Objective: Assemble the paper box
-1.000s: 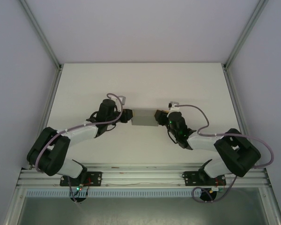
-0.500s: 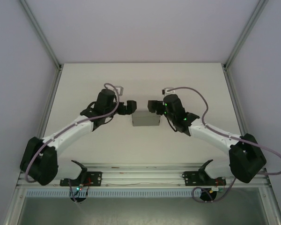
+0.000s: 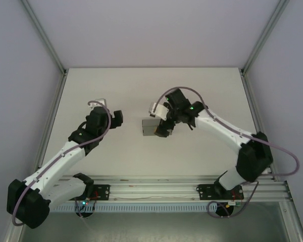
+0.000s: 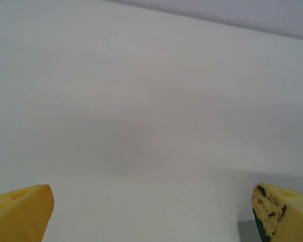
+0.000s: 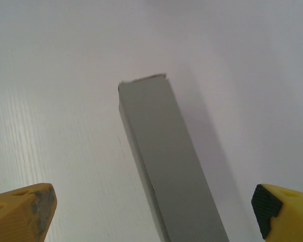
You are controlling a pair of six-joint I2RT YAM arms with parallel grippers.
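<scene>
While left arm [image 3: 65, 151] hangs aside, right arm [image 3: 222, 128] bends over paper box [image 3: 150, 127].

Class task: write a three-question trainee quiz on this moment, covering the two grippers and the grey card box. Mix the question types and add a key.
1. True or false: the left gripper grips the plain matte grey card box.
2. The right gripper is: A) shut on the box; B) open, with a finger on either side of the box and apart from it; C) shut beside the box.
3. Which gripper is nearer the box?
Key: 1 false; 2 B; 3 the right gripper.
</scene>
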